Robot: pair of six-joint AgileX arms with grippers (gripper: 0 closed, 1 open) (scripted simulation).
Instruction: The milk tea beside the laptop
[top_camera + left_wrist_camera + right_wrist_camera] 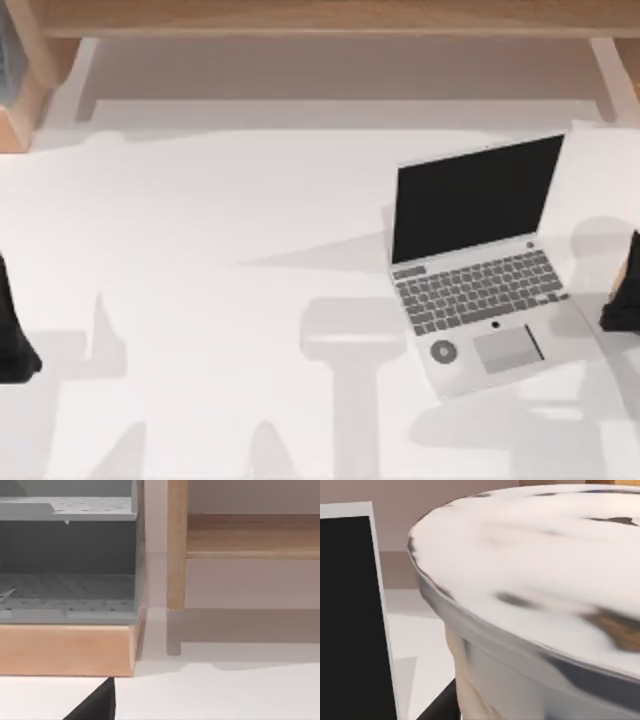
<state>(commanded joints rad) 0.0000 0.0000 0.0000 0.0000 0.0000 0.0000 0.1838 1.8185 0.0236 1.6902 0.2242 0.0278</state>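
Milk tea [535, 610] fills the right wrist view at very close range: a wide pale lid with dark smudges, a grey rim band under it, and a tan wall below. The laptop [478, 262] lies open on the white desk [200, 300], and its black screen edge [350, 620] stands just beside the cup in that wrist view, so the cup is near the laptop's right side, though the top view does not let me fix the exact spot.

The right pincer [622, 290] sits at the desk edge right of the laptop; whether it is apart, together or clamped on the cup I cannot tell. The left pincer [15, 340] is parked well left of the laptop, its state equally unclear.

I judge the cup light, thin-walled and easy to crush or tip, with a slick lid. The tan wall below the rim band looks like the best place to grip, gently and level.
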